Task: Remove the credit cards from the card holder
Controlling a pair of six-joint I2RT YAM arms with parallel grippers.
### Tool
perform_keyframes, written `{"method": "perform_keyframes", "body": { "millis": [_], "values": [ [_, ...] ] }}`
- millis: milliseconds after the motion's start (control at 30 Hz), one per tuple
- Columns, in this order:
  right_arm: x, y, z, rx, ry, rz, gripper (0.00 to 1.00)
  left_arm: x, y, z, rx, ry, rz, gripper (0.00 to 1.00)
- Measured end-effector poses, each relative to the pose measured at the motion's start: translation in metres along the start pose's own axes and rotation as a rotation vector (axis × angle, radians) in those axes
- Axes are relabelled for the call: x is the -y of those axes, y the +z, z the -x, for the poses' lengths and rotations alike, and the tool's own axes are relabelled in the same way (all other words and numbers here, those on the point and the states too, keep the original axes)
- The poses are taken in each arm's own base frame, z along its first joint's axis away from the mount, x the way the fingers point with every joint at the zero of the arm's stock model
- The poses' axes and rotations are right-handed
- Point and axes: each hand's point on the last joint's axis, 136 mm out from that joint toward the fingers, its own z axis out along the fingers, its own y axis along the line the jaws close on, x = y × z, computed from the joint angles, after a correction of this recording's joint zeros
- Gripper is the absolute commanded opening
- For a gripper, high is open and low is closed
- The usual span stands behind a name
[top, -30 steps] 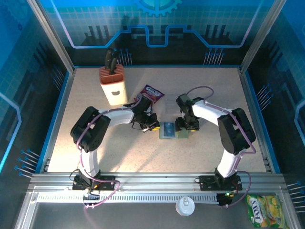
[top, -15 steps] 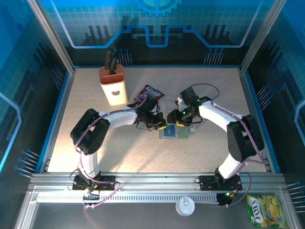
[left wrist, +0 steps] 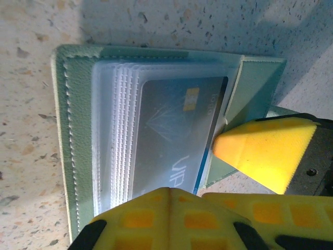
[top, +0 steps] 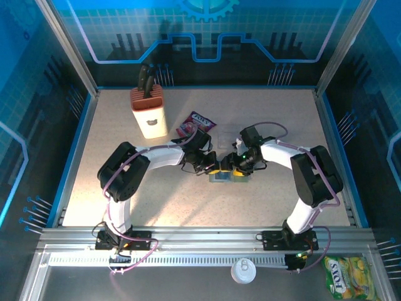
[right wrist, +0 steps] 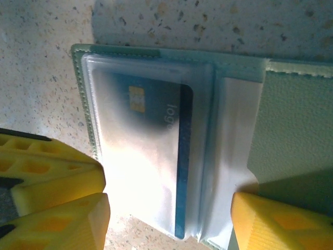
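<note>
the card holder point(top: 227, 178) lies open and flat on the table point(top: 156, 200), just right of the middle. from above, its long axis runs left to right across the table. it sits between your two tools: the left gripper point(top: 214, 168) is at its left end and the right gripper point(top: 235, 168) is over its right half.

in the left wrist view, the grey-green cover point(left wrist: 78, 104) frames a stack of clear sleeves point(left wrist: 112, 135). a blue card point(left wrist: 171, 135) is tucked inside, with its long axis running up and down the picture. its chip end points away from your left fingers point(left wrist: 156, 219), which are pressed together with nothing between them and sit at the card's near short end. one yellow fingertip point(left wrist: 260, 156) of the right gripper touches the sleeve edge at the fold.

in the right wrist view, the same card point(right wrist: 151, 130) stands lengthwise, chip uppermost, inside the sleeve. the second cover panel point(right wrist: 296, 130) is folded out to the right. the right jaws are spread wide across the sleeved panel and clasp nothing. one pad point(right wrist: 276, 224) rests by the fold.

a knife block point(top: 147, 113) and a pink-purple snack packet point(top: 197, 122) lie farther back.
</note>
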Motion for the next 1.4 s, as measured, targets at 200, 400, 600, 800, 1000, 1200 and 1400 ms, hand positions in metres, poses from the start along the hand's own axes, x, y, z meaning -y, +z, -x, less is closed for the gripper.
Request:
{"method": "perform_keyframes", "body": {
  "millis": [200,400,600,800,1000,1200,1400],
  "values": [
    [-0.011,0.004,0.004,0.015,0.022,0.091,0.66,-0.009,0.0,0.001,0.013,-0.011,0.043,0.03],
    [-0.017,0.008,0.007,0.023,0.022,0.122,0.65,-0.019,-0.001,0.003,0.019,-0.028,0.065,0.03],
    [-0.017,0.007,0.006,0.018,0.015,0.096,0.64,-0.02,-0.004,0.005,0.03,-0.02,0.071,0.03],
    [-0.017,0.002,0.009,0.02,0.006,0.06,0.63,-0.017,-0.01,0.012,0.048,-0.001,0.077,0.04],
    [-0.018,0.001,0.01,0.02,0.007,0.057,0.62,-0.003,-0.018,0.026,0.083,0.034,0.056,0.02],
    [-0.025,-0.003,0.012,0.028,0.007,0.081,0.62,-0.013,-0.02,0.03,0.097,0.042,0.095,0.01],
    [-0.041,-0.004,0.018,0.039,0.01,0.156,0.61,-0.024,-0.018,0.026,0.087,0.042,0.122,0.01]
  ]
}}
